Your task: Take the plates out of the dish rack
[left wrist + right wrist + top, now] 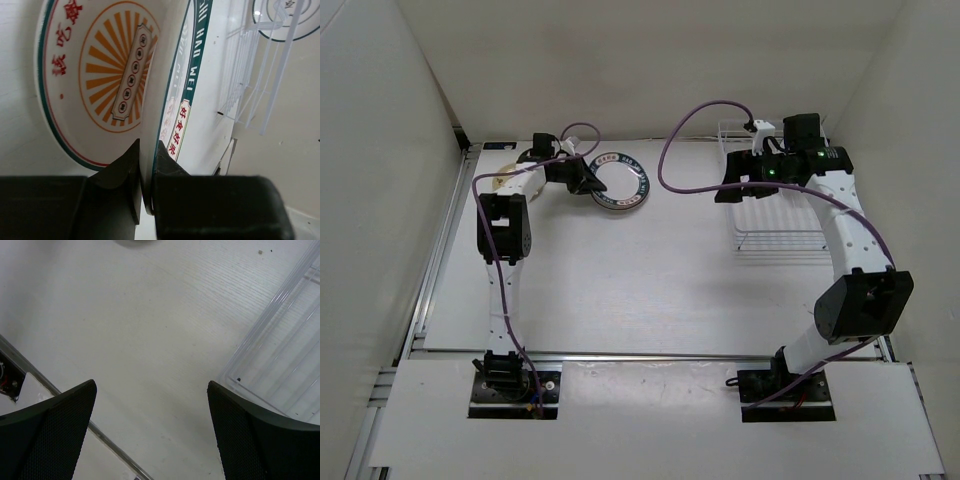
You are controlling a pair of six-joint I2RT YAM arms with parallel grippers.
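Observation:
My left gripper [585,182] is at the back of the table, just left of centre, shut on the rim of the white plate with a dark-ringed rim [638,172]. In the left wrist view its jaws [146,150] pinch that plate's edge [200,100], and the plate with the orange rayed centre [107,70] lies close against it. A cream plate [505,180] is partly hidden under the left arm. The white wire dish rack [785,240] stands at the far right and also shows in the left wrist view [250,75]. My right gripper [728,190] is open and empty beside the rack's left side, above bare table [150,390].
White walls close in the table on the left, back and right. Purple cables [690,120] loop above the far middle. A metal rail [100,435] runs along the table edge. The rack's corner [280,350] is just right of my right fingers.

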